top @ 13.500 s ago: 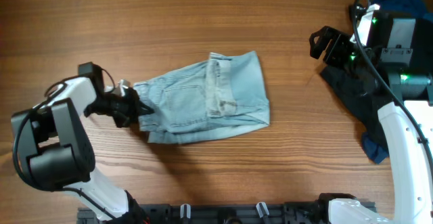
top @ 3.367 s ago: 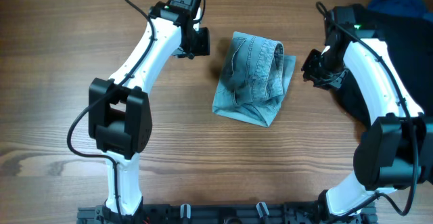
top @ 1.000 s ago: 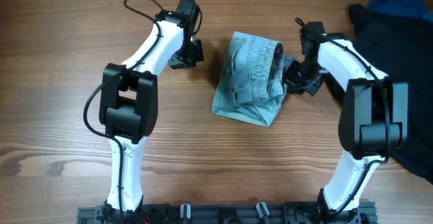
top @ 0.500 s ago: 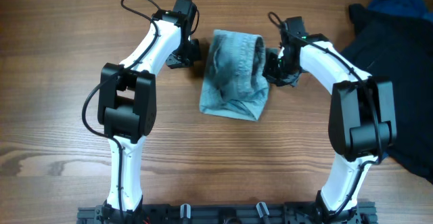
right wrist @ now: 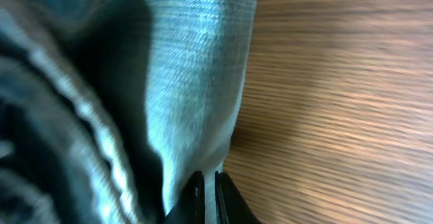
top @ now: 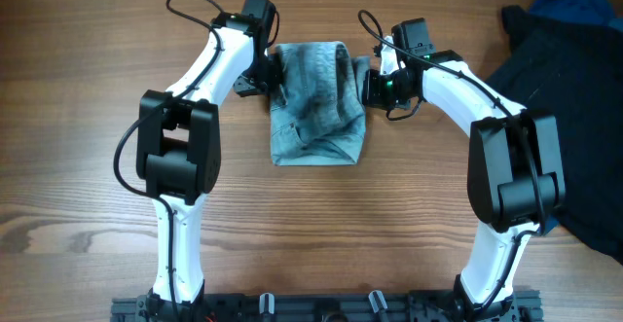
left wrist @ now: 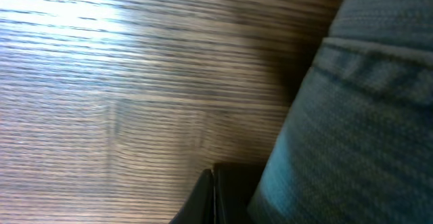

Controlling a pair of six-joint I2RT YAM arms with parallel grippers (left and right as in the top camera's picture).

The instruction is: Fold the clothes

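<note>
Wooden table (top: 97, 30) is bearing the folded denim garment (top: 316, 108); your right gripper (top: 368, 87) is pinching its edge, jaws nearly closed; your left gripper (top: 268, 75) is sitting against it, and it is shut

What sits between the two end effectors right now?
The folded denim fills the gap between the left end effector and right end effector; the overhead view shows it.

Clothes (top: 316, 103) left of other garment (top: 574, 98)
</note>
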